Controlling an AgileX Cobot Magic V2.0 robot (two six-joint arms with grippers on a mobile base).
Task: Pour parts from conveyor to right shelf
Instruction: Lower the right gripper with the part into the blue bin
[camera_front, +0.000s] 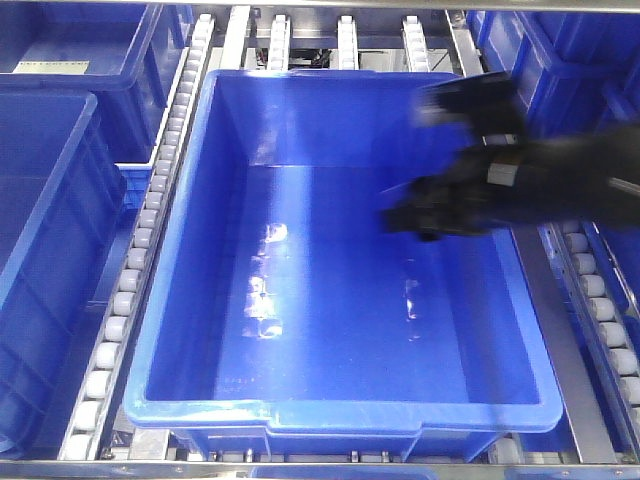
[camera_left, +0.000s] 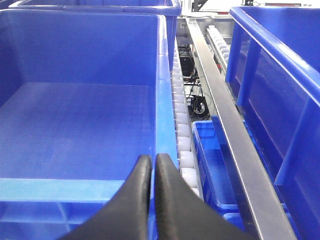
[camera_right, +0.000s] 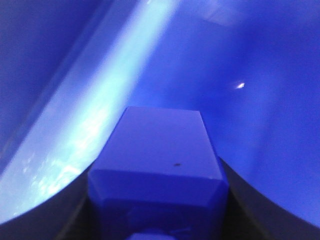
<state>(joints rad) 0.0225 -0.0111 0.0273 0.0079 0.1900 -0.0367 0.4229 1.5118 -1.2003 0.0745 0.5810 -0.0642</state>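
A bin (camera_front: 330, 330) sits on the shelf rollers (camera_front: 150, 210) (more bins (camera_front: 50, 220) left).

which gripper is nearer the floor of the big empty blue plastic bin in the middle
Right. The right gripper, gripping a blue block, is inside the middle bin, above its floor. The left gripper sits shut, outside at a bin's rim.

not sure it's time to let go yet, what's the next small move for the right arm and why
Probably open the right pincer and drop the blue block. The right wrist view shows it clamped between the fingers, and the front view shows the pincer already over the big blue bin, whose floor looks bare.
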